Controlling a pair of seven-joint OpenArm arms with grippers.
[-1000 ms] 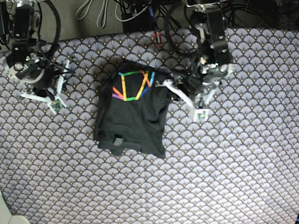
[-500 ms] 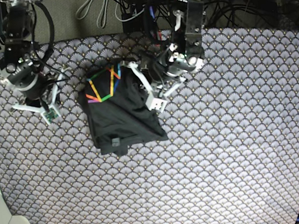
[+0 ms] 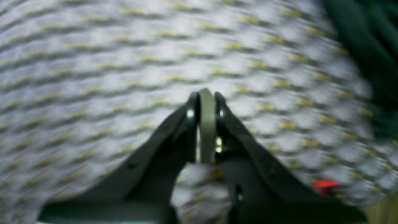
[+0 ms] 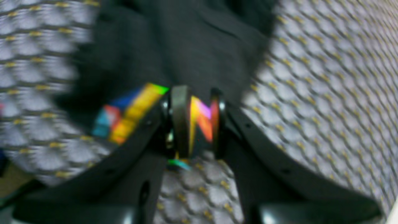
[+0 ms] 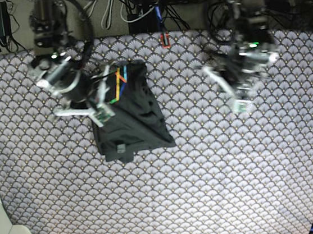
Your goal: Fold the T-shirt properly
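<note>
Both arms enter the base view from the upper edge and reach downward. The right arm (image 5: 50,27) occupies the upper left of the frame; its wrist (image 5: 64,76) sits lower, and its pincer (image 5: 104,113) points down and slightly toward the middle of the frame. In the right wrist view the two fingers (image 4: 180,121) stand apart, with a narrow gap between them.

The left arm (image 5: 243,5) occupies the upper right of the frame, well apart from the other arm. Its wrist (image 5: 251,58) appears blurred, and its pincer (image 5: 241,106) is directed downward. In the left wrist view its fingers (image 3: 206,124) are closed together, nothing gripped.
</note>
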